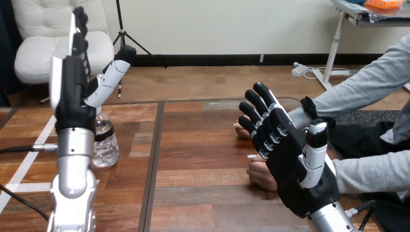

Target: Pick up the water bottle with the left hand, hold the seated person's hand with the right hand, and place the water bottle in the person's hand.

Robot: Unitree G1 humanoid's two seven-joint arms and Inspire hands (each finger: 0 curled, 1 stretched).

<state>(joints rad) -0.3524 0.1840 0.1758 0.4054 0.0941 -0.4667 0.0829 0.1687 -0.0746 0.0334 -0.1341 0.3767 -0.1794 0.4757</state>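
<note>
A clear water bottle [105, 142] with a dark band stands on the table at the left, partly hidden behind my left forearm. My left hand [75, 92] is raised above and in front of it, fingers straight up and thumb spread to the right, holding nothing. At the right, my right hand [285, 154] is open with straight fingers pointing up and left. Behind it the person's two hands rest on the table: one [240, 130] peeks out past my fingertips, the other [261, 174] lies lower, curled. I cannot tell whether my right hand touches them.
The wooden table [193, 159] has a dark seam running front to back near its middle. The person's grey-sleeved arms [367, 87] reach in from the right edge. White tape strips lie on the table at the far left.
</note>
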